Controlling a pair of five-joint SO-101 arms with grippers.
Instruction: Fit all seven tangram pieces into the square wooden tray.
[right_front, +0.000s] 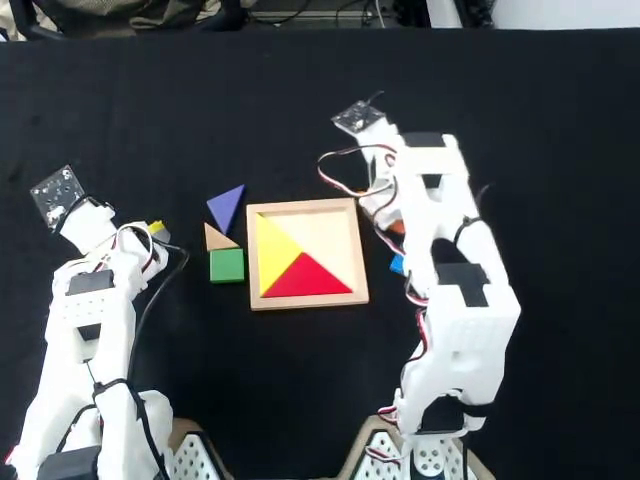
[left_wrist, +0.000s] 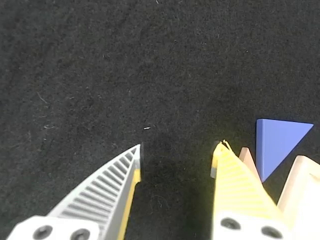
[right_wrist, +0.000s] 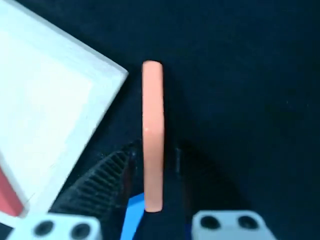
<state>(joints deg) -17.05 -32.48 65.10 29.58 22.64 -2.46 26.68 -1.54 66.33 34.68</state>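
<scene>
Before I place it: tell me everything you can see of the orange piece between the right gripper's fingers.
The orange piece is a flat slab with rounded ends, painted wood by its look, seen edge-on. It stands on edge between the right gripper's open fingers, beside the tray's corner, apart from it. Its outline cannot be told.

- We see a table (right_front: 560, 120) with a black cloth on it.
- A square wooden tray (right_front: 305, 205) lies flat near the middle.
- Just beside the tray lie a blue wooden triangle (right_front: 227, 206), a small tan wooden triangle (right_front: 217, 238) and a green wooden square (right_front: 227, 266), all close together.
- On the tray's other side we spot a bit of a blue piece (right_front: 397, 265), partly hidden.
</scene>
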